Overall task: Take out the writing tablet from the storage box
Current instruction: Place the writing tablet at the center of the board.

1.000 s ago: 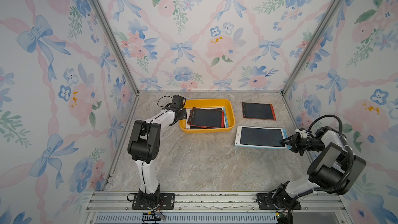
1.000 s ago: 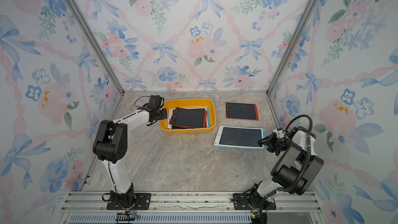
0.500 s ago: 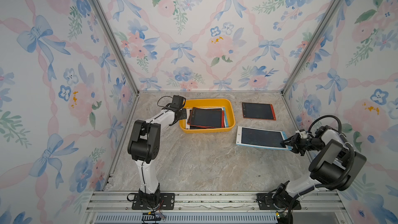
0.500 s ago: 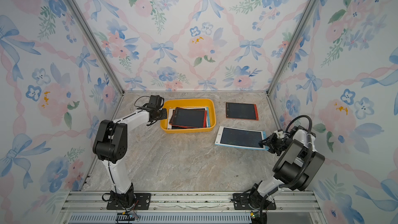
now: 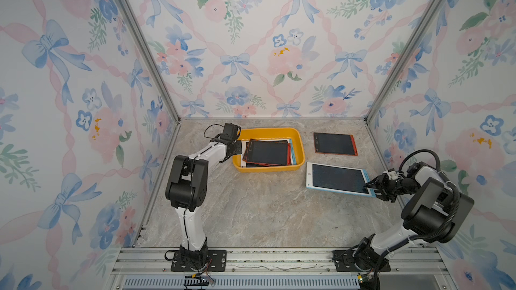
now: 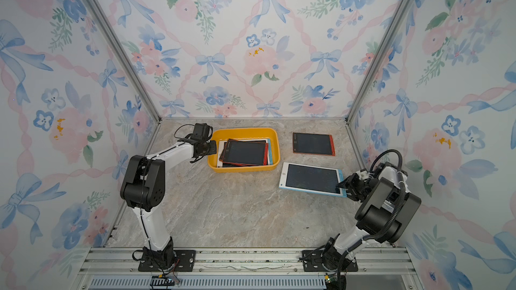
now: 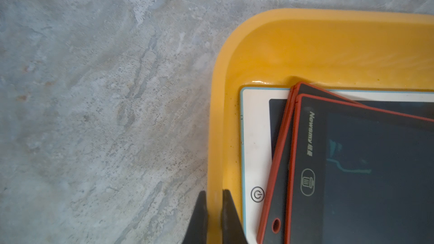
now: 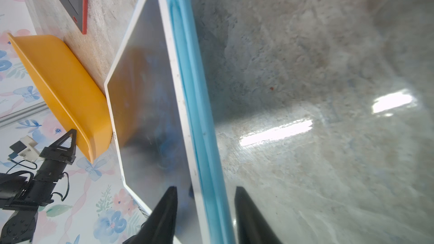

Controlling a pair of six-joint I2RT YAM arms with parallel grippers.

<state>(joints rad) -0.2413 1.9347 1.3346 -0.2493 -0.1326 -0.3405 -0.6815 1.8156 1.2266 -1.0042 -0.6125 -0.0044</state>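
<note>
The yellow-orange storage box [image 5: 268, 129] [image 6: 245, 129] stands at the back of the table and holds several stacked writing tablets, a red-framed one [image 5: 268, 152] [image 7: 364, 172] on top. My left gripper [image 5: 237, 147] [image 7: 213, 192] is shut on the box's left rim [image 7: 328, 15]. Right of the box, a white-and-blue writing tablet [image 5: 336, 178] [image 6: 311, 177] [image 8: 150, 90] is tilted, its right end still off the table. My right gripper [image 5: 370, 186] [image 8: 205, 187] is open and straddles the tablet's right edge, with a gap showing on each side.
Another red-framed tablet [image 5: 334, 143] [image 6: 312, 143] lies flat at the back right, behind the white one. Floral walls close in the table on three sides, and the right arm stands close to the right wall. Bare marble table [image 5: 265, 213] stretches in front.
My right gripper's jaws have spread apart and let go of the white-and-blue tablet, which first slid a little to the right. The left gripper and the box have not moved.
</note>
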